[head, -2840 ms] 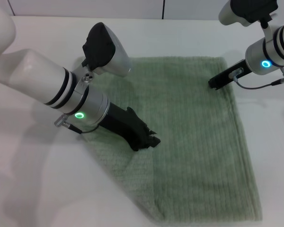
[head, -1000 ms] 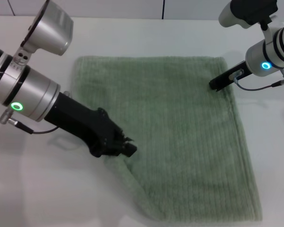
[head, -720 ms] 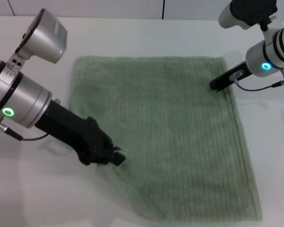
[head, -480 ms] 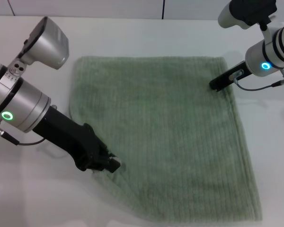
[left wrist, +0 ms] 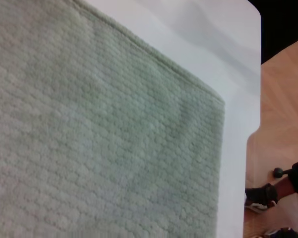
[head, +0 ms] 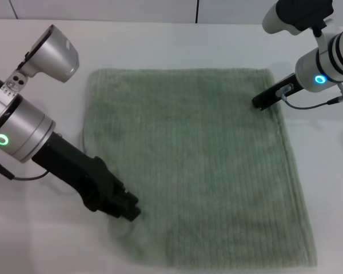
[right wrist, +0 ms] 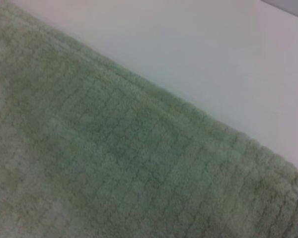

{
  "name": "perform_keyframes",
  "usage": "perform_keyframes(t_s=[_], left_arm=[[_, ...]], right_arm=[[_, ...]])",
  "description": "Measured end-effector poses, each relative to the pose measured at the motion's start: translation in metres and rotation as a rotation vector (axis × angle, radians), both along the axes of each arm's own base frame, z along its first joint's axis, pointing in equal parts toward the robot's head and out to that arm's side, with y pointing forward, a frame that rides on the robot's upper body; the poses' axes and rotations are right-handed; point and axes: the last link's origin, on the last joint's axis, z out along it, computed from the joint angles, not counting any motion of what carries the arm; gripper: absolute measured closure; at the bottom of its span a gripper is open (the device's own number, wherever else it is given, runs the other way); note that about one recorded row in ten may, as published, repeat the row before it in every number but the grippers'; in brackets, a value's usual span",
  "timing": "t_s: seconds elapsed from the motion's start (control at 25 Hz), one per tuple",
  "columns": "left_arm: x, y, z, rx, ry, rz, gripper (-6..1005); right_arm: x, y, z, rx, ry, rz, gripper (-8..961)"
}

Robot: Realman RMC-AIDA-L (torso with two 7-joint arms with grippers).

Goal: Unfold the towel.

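With my left gripper at the towel's near-left corner, finger state unclear, and the right gripper likewise at the far-right corner, lifting carelessly could refold it.

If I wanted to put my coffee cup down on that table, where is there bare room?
Bare white table runs along the far side beyond the towel, and a strip lies past its right edge. The near left is crowded by the left gripper; the right gripper sits at the far right corner.
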Motion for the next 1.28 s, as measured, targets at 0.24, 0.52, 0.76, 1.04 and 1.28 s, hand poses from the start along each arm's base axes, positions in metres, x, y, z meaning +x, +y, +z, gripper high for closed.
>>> perform_keyframes(t_s=[0.24, 0.52, 0.76, 1.04, 1.28], left_arm=[[-0.004, -0.003, 0.002, -0.009, 0.013, -0.001, 637], [-0.007, 0.009, 0.017, 0.112, -0.072, -0.025, 345], [-0.008, 0.031, 0.029, 0.393, -0.284, -0.066, 265], [-0.013, 0.06, 0.015, 0.732, -0.494, -0.063, 269], [-0.034, 0.063, 0.04, 1.122, -0.755, 0.053, 271]], right_arm=[[0.0, 0.0, -0.001, -0.001, 0.001, 0.0, 954], [0.0, 0.0, 0.0, 0.004, 0.002, 0.001, 954], [-0.007, 0.005, 0.001, 0.024, 0.011, 0.038, 954], [-0.034, 0.022, 0.006, 0.14, 0.047, 0.157, 954], [-0.056, 0.04, 0.019, 0.374, 0.118, 0.295, 954]])
